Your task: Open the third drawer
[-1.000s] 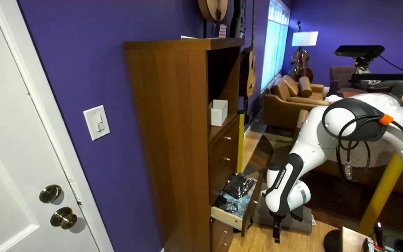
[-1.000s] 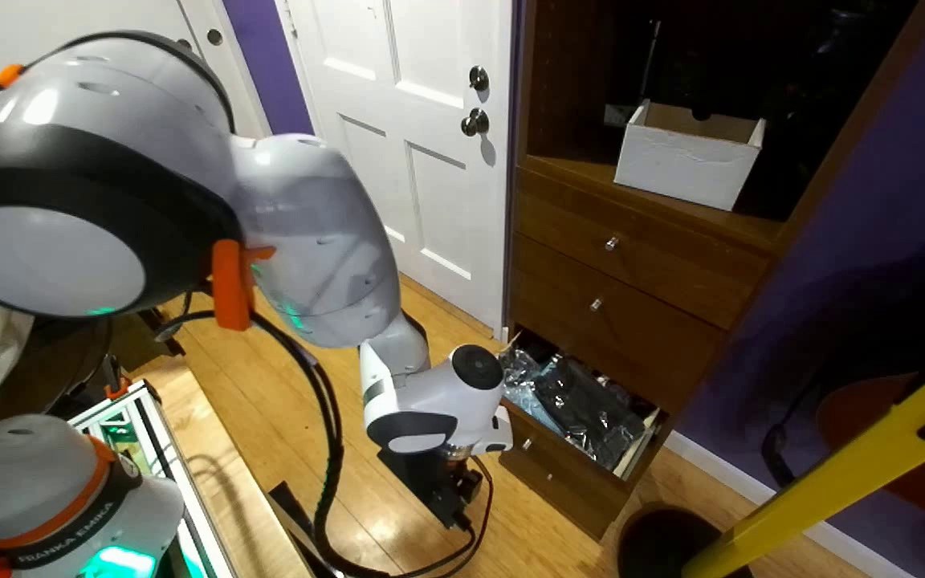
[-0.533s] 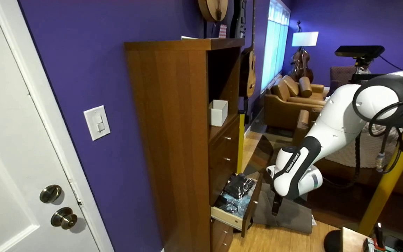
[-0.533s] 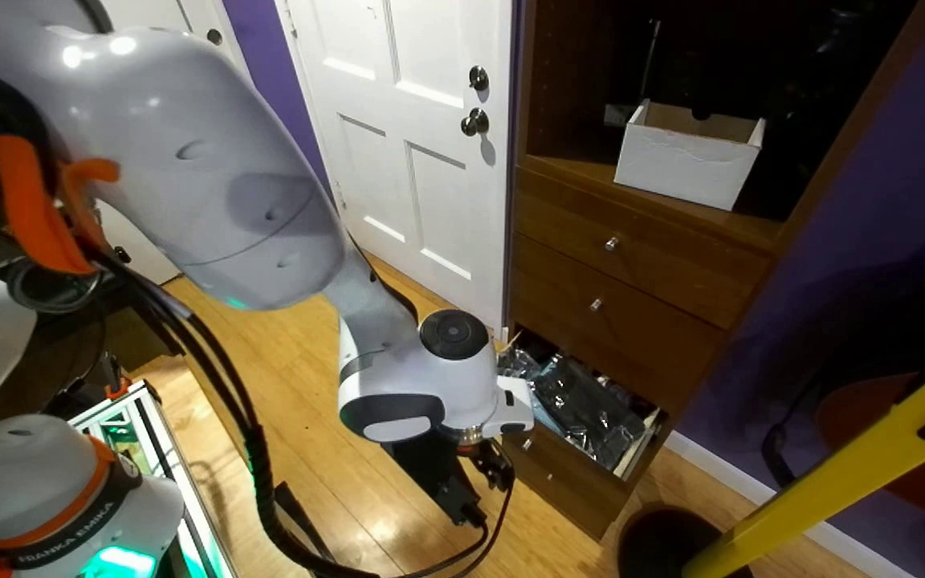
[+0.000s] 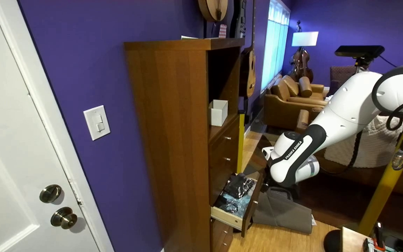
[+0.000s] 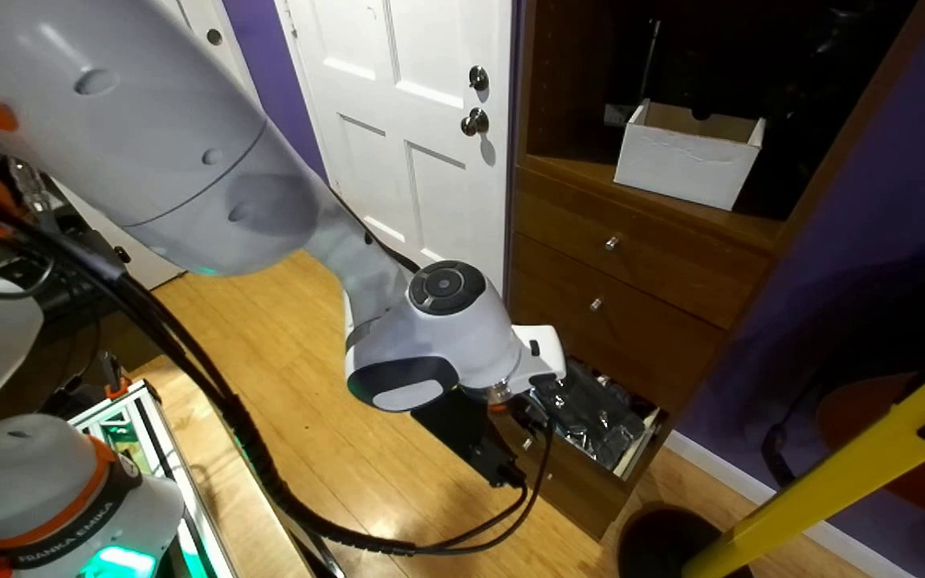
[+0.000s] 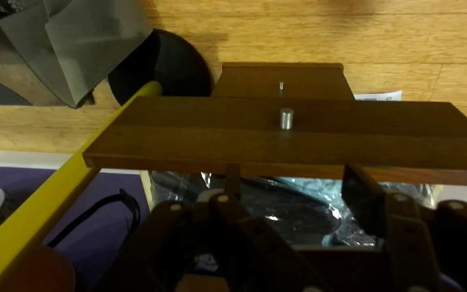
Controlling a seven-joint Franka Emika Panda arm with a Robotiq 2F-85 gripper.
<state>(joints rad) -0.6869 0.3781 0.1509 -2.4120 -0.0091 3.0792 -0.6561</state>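
Observation:
The third drawer [image 5: 252,208] is pulled part way out of the brown cabinet, and its pale side shows. It also shows in an exterior view [image 6: 579,474], partly behind my hand. In the wrist view its brown front [image 7: 201,138] lies across the middle, with a small metal knob [image 7: 286,119]. Dark bagged items [image 7: 282,207] and light-blue ones lie inside. My gripper [image 7: 292,178] is open with nothing between its fingers. Its fingertips overlap the top edge of the drawer front in the wrist view; I cannot tell whether they touch. In the exterior views the fingertips are mostly hidden.
Two closed drawers [image 6: 631,273] are above, and another drawer front [image 7: 282,77] is below. A white box [image 6: 687,156] stands on the shelf. A yellow pole [image 6: 840,474] on a black base stands beside the cabinet. A grey folded item [image 5: 285,213] lies on the floor.
My gripper has risen from low in front of the drawer front and moved towards the cabinet, to the drawer's top edge. The arm's elbow has shifted. The drawer has not visibly moved.

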